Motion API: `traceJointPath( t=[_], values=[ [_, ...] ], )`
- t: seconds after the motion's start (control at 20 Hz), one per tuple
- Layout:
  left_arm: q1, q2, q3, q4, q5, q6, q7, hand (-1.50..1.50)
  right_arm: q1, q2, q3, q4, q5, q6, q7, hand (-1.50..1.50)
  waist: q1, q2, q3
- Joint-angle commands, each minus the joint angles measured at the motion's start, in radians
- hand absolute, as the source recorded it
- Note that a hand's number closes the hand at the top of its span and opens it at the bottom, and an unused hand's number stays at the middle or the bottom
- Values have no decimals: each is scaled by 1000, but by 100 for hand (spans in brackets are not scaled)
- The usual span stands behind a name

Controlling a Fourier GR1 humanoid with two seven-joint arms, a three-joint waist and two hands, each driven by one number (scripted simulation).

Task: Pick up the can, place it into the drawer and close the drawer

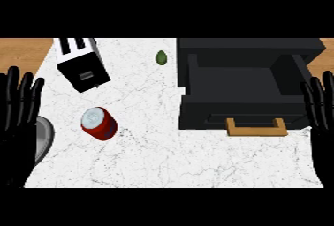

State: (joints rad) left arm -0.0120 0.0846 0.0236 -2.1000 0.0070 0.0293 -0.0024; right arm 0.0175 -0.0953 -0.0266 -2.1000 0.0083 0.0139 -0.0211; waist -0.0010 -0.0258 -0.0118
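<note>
- Counter (195, 159): white marbled top, wood showing beyond its corners at ten and two o'clock.
- Can (98, 123): red, silver-topped, standing slightly tilted on the counter at about nine o'clock from centre; nothing touches it.
- Drawer (241, 84): black, pulled open at two o'clock, interior looks bare; wooden handle (256, 127) faces six o'clock.
- Toaster (83, 66): black and white, at eleven o'clock, apart from the can.
- Small green item (161, 57): at twelve o'clock, just left of the drawer unit; too small to identify.
- Grey rounded edge (43, 137): at nine o'clock, partly behind the left hand; possibly a sink or bowl rim.
- Left hand (16, 114): at the nine o'clock edge, fingers straight and pointing up, holding nothing, resting.
- Right hand (320, 110): at the three o'clock edge, fingers straight up, holding nothing, resting beside the drawer front.
- Step in hand, by my judgement: the pick-up is not begun.
- Next move calls for: the left hand, being nearer, to travel toward three o'clock, curl round the can's side, and carry it to the drawer.
</note>
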Motion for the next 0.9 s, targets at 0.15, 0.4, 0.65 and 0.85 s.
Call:
traceJointPath(
  t=[0.15,0.4,0.65,0.85],
  values=[
    [-41,104,-117,30,321,-376,-59,-150,-34,7,11,8,12,-5,-17,-150,-21,31,6],
    [19,313,-154,161,406,-635,37,-150,24,24,-2,80,7,-41,156,-150,-21,42,8],
    [-39,496,11,289,657,-842,48,-150,66,0,-23,50,-5,-28,211,-150,-11,29,11],
    [-81,558,79,406,738,-939,60,-150,109,-3,-40,37,-24,-2,177,-150,-6,27,12]
  ],
)
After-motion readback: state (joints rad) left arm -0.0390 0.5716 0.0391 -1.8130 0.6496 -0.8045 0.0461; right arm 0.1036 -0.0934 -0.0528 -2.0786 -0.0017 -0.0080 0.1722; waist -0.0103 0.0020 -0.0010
